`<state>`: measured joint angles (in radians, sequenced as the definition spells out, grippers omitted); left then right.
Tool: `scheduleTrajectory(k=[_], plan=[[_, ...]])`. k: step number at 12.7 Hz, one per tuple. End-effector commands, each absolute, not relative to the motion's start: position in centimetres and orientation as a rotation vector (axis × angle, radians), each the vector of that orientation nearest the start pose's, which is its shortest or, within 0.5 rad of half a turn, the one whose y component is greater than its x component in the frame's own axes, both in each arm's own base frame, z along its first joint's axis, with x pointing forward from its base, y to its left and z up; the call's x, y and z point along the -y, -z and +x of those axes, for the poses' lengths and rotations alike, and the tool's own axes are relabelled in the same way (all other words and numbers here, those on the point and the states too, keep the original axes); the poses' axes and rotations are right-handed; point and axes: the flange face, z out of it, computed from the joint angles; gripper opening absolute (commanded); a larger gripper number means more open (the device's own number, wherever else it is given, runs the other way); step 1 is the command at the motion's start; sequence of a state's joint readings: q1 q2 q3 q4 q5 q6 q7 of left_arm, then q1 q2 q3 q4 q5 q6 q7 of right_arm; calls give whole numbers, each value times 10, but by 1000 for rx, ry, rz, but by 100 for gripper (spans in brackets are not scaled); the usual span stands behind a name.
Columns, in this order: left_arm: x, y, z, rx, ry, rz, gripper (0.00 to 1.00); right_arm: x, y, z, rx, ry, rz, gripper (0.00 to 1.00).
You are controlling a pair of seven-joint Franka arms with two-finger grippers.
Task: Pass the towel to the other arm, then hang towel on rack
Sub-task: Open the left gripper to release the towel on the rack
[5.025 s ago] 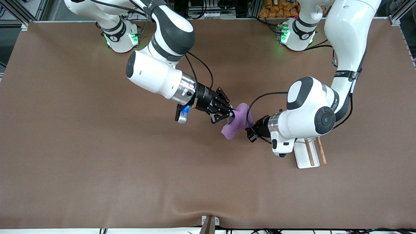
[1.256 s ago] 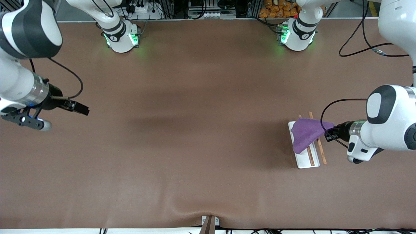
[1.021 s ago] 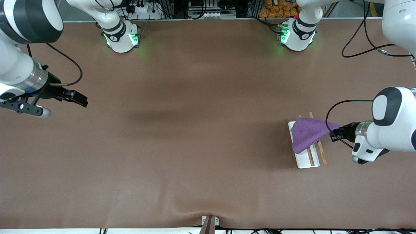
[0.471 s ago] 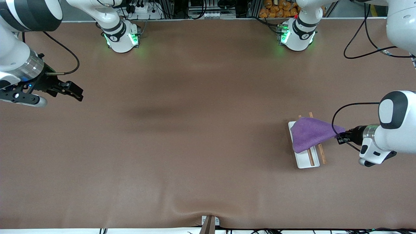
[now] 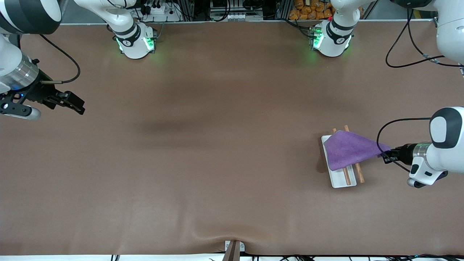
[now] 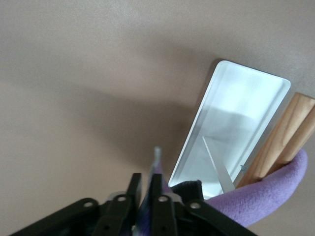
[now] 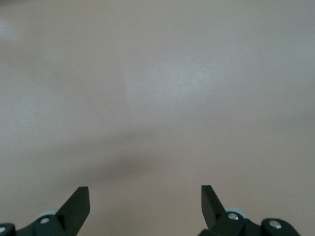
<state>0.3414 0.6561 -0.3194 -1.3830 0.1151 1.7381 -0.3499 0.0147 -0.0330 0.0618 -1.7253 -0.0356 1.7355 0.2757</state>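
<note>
Change across the sequence. The small purple fuzzy towel, first stretched in the air between both grippers over mid-table, now lies draped over the two thin brown wooden rods of the white-based rack. The left gripper, pinching the towel's corner, moves steadily away from the rack toward the left arm's end of the table, drawing that corner into a long point. The right gripper has withdrawn, fingers spread and empty, to the right arm's end of the table.

One towel, one rack — two rods.
</note>
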Motion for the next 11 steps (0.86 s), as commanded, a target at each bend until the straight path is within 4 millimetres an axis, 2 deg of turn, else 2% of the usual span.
scheduleTrajectory(k=[1,2,4,6,8,11], plan=[[-67,-328,692,568,-401,-3085,100,-39,-590,555,-287,98,-3170,100],[-65,-339,692,567,-379,-3082,100,-39,-590,555,-291,98,-3169,100],[-60,-393,685,558,-295,-3077,100,-41,-590,554,-292,96,-3169,100],[-54,-453,670,537,-236,-3065,100,-42,-593,555,-289,106,-3168,100],[-50,-500,656,488,-173,-3064,100,-44,-597,553,-288,94,-3170,100],[-41,-551,635,338,-121,-3081,100,-44,-598,553,-281,92,-3171,100]])
